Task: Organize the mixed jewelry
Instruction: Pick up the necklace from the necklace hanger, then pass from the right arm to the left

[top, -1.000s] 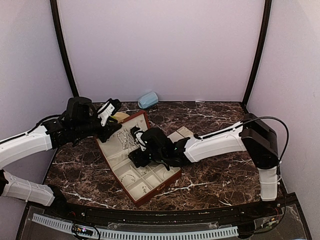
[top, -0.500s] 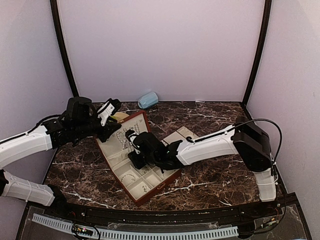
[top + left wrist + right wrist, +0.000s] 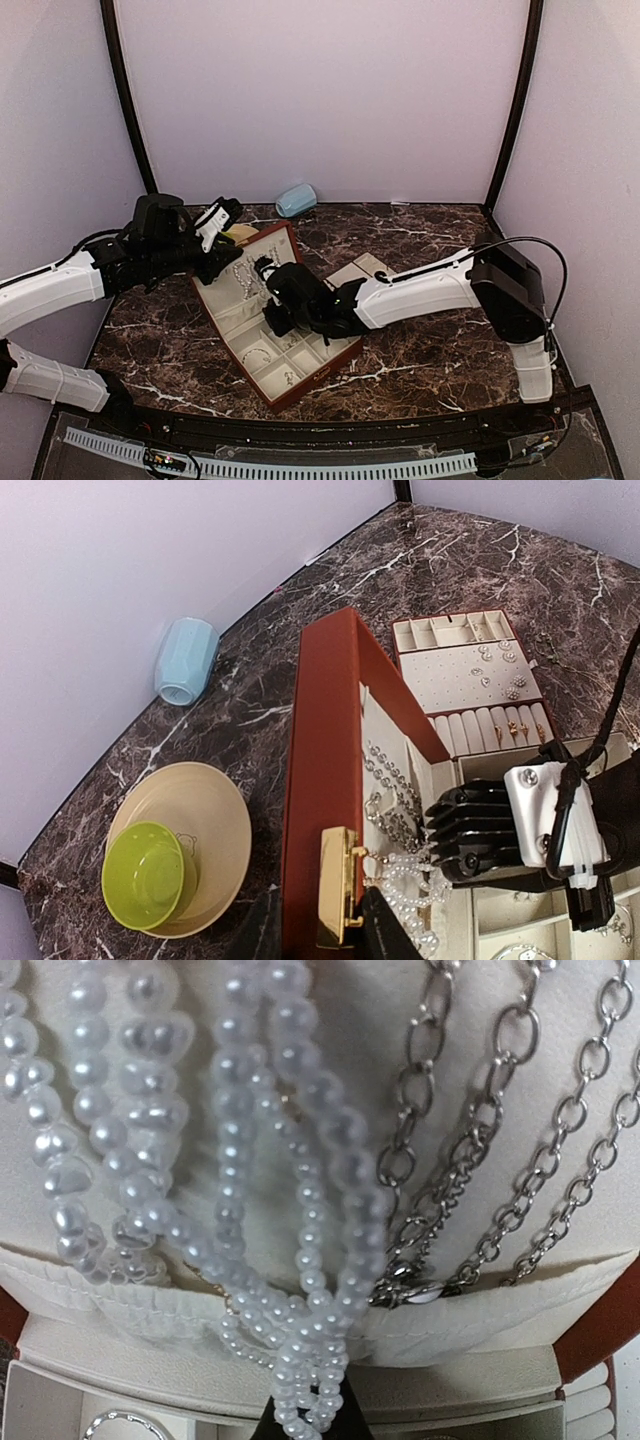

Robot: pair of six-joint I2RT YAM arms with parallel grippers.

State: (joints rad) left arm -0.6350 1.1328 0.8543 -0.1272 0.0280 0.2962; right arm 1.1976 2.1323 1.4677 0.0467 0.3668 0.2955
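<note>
The reddish-brown case [image 3: 300,385] stands open. My left gripper [image 3: 325,930] is shut on the edge of its lid [image 3: 325,740], one finger on each side by the gold clasp [image 3: 340,885]. Pearl bead strands [image 3: 300,1360] and silver chains [image 3: 470,1190] hang on the lid's cream lining. My right gripper [image 3: 312,1428] is shut on the bottom loop of the pearl strands. Seen from above, it [image 3: 268,298] reaches into the case toward the lid. A thin bangle [image 3: 258,355] lies in a near compartment.
A removed cream tray [image 3: 470,675] with earrings and rings lies behind the case. A beige plate [image 3: 215,810] holding a green bowl [image 3: 145,875] sits behind the lid. A pale blue rounded object [image 3: 296,199] lies by the back wall.
My right gripper has closed from wide open onto the pearl strands. The left arm and lid have not moved.
</note>
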